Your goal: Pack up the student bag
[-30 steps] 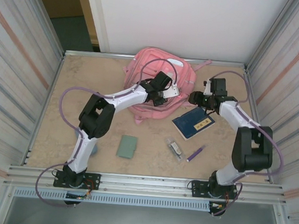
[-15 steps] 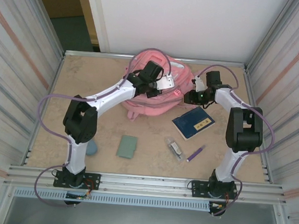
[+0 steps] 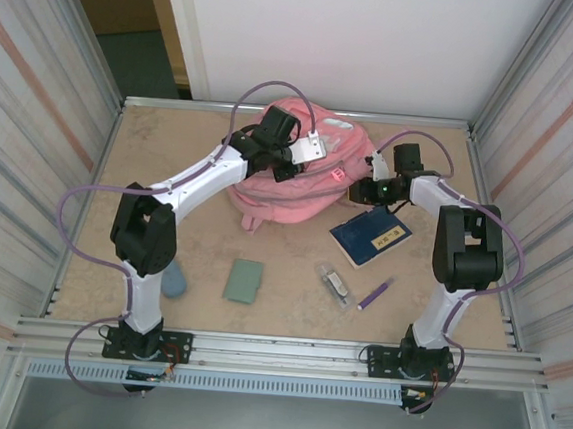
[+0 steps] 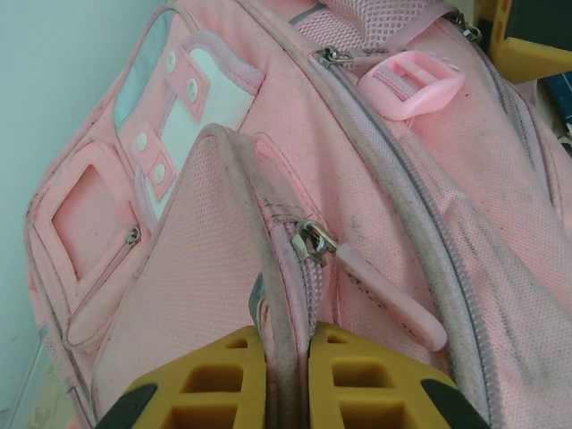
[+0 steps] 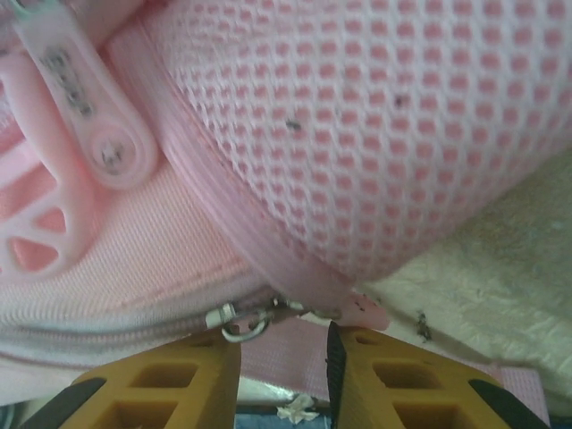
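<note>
The student bag (image 3: 279,189), a large pink backpack, lies at the back middle of the table. My left gripper (image 3: 286,162) is on its top and is shut on a raised fold of pink fabric (image 4: 268,268) beside a zip slider with a pink pull (image 4: 384,290). My right gripper (image 3: 355,187) is at the bag's right side, below a mesh pocket (image 5: 375,116). Its yellow fingers (image 5: 393,375) have closed in on a zipper pull (image 5: 243,323), whose metal ring and pink tab span the narrow gap between the tips.
A blue notebook (image 3: 370,235) lies just right of the bag. Nearer the front are a green flat item (image 3: 245,280), a small clear-grey object (image 3: 336,283) and a purple pen (image 3: 376,294). A bluish object (image 3: 175,281) sits by the left arm. Metal walls enclose the table.
The left arm has stretched toward the back, and the bag has bunched up under its gripper. The right gripper has moved left to the bag's side and its jaws have narrowed.
</note>
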Robot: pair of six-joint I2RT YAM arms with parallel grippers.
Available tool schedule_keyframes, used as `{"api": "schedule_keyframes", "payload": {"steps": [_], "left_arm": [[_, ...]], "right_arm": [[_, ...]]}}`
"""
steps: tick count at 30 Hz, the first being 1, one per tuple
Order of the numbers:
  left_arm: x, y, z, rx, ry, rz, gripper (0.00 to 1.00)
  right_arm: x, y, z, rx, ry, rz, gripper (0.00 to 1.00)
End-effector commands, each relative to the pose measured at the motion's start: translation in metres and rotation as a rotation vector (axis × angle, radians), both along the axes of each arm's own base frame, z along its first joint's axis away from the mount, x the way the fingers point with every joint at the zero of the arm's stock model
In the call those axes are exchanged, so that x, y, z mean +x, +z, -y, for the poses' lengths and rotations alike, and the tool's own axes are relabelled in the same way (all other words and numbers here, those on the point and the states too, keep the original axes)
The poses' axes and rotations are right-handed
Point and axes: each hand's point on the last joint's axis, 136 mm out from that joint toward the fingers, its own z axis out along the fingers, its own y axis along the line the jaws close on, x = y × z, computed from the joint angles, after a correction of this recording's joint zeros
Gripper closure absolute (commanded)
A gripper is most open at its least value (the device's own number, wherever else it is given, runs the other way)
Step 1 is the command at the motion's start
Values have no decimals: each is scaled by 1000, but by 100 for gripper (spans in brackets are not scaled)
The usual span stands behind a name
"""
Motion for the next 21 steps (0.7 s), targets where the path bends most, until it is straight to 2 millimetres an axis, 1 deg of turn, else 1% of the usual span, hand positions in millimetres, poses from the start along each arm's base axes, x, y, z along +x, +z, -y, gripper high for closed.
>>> {"api": "schedule_keyframes", "payload": {"steps": [1, 4, 9, 11, 16, 19, 21], "left_arm": [[-6, 79, 9, -156, -34, 130, 100], [-10, 82, 9, -179, -38, 118, 100], [-14, 88, 10, -230, -49, 79, 100], [-14, 89, 9, -236, -44, 77, 100], [-12, 91, 2, -257, -32, 60, 100], [-23, 95, 7, -259, -78, 54, 100], [-25, 99, 9, -284, -80, 47, 100]], "right_arm": [[8, 10, -9, 57, -4, 39, 65], [12, 12, -9, 58, 2, 53, 65], [20, 22, -14, 79, 31, 91, 63], [23, 24, -14, 77, 34, 106, 63], [28, 30, -8, 37, 37, 151, 54], [26, 33, -11, 7, 94, 196, 55], [24, 38, -16, 17, 134, 213, 57]]}}
